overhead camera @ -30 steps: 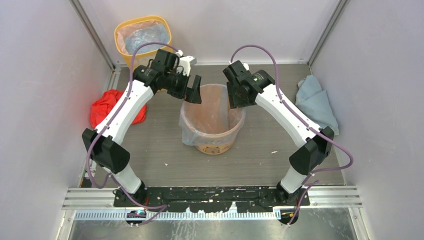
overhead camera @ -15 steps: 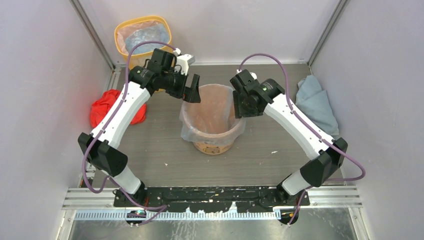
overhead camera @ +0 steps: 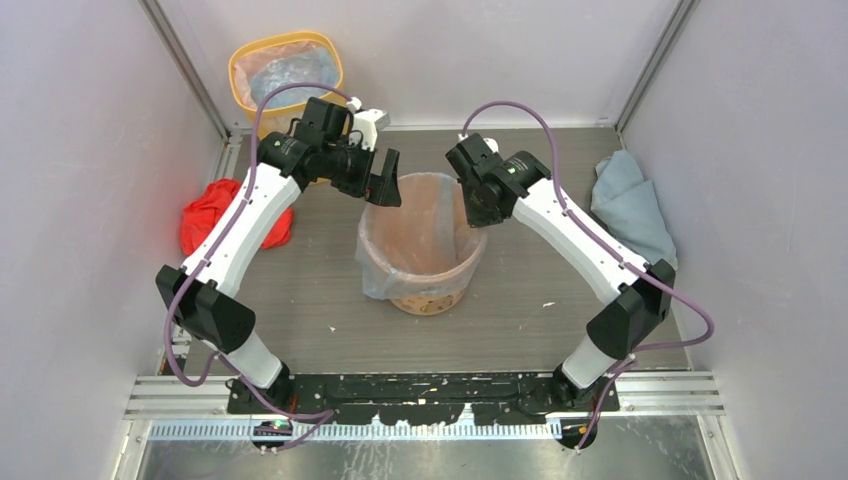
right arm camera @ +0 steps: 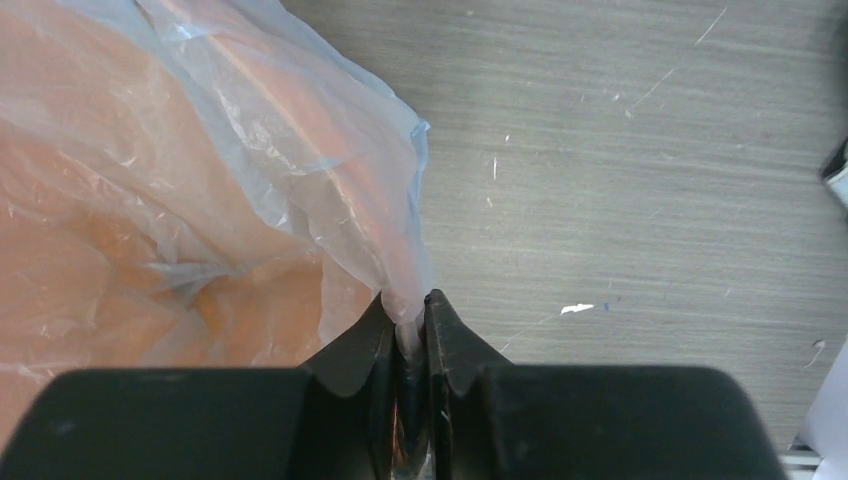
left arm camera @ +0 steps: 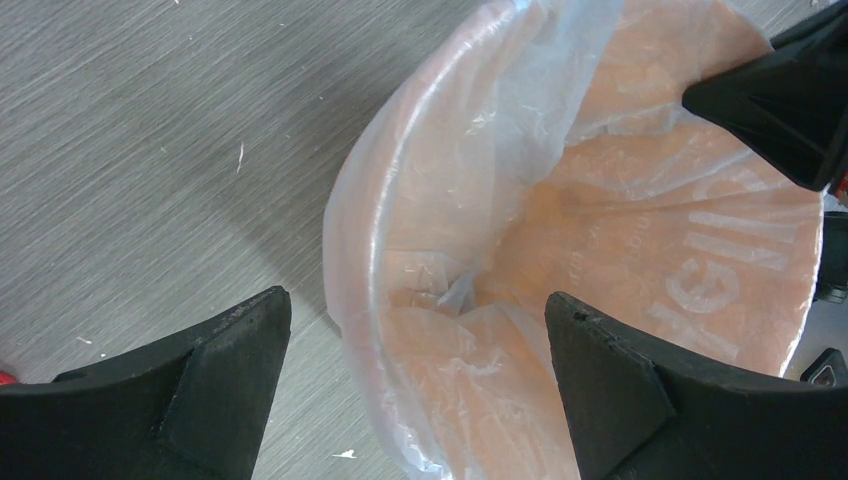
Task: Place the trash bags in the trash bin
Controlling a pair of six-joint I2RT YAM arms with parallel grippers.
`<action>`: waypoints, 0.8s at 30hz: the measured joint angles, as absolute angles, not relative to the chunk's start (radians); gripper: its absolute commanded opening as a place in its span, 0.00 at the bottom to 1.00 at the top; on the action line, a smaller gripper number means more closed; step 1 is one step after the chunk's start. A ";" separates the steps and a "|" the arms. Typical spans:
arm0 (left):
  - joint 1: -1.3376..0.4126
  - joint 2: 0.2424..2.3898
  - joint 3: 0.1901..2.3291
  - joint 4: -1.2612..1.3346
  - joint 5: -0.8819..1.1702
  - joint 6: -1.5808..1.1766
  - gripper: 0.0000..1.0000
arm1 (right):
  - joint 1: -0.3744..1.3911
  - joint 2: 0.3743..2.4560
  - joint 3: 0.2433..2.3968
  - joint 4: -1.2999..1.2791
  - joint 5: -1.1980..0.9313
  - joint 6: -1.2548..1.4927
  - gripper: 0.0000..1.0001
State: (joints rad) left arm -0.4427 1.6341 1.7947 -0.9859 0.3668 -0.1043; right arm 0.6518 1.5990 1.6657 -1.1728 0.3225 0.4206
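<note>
- Right gripper (right arm camera: 408, 312) has its jaws pressed together on a thin fold of the translucent, crinkled plastic trash bag (right arm camera: 330, 170), and the film runs off sideways from the pinch
- From overhead that right gripper (overhead camera: 474, 212) sits at the right rim of the round, tapered orange plastic trash bin (overhead camera: 430, 295), which stands mid-table between the two arms
- Left gripper (left arm camera: 415, 302) is spread wide and holds nothing; its two black fingers (left arm camera: 200, 385) hang either side of the back-left rim, apart from bag and bin
- Progress looks well on: the bag (overhead camera: 375, 265) is down inside the bin, lining the walls, with its mouth spilling over the outside on the left and front
- Left to do, by the look of it: the edge in the right jaws has to be seated over the right rim, and the back edge by the left gripper (overhead camera: 385, 188) looks loose
- A red crumpled bundle (overhead camera: 215, 215) lies at the table's left edge and a grey-blue one (overhead camera: 630, 205) at the right; whether they are more bags to load cannot be told
- The taller yellow bin (overhead camera: 233, 80) in the back corner holds its own liner
</note>
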 measured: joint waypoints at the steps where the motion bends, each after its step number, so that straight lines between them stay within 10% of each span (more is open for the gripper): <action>1: -0.443 1.634 1.795 -0.987 0.366 -0.104 0.98 | 0.649 1.613 1.679 -1.166 0.331 0.406 0.09; 7: -0.443 1.634 1.795 -0.992 0.366 -0.104 0.98 | 0.634 1.668 1.731 -1.116 0.377 0.315 0.73; 24: -0.443 1.634 1.804 -1.005 0.348 -0.109 0.98 | 0.673 1.585 1.788 -1.262 0.350 0.393 0.75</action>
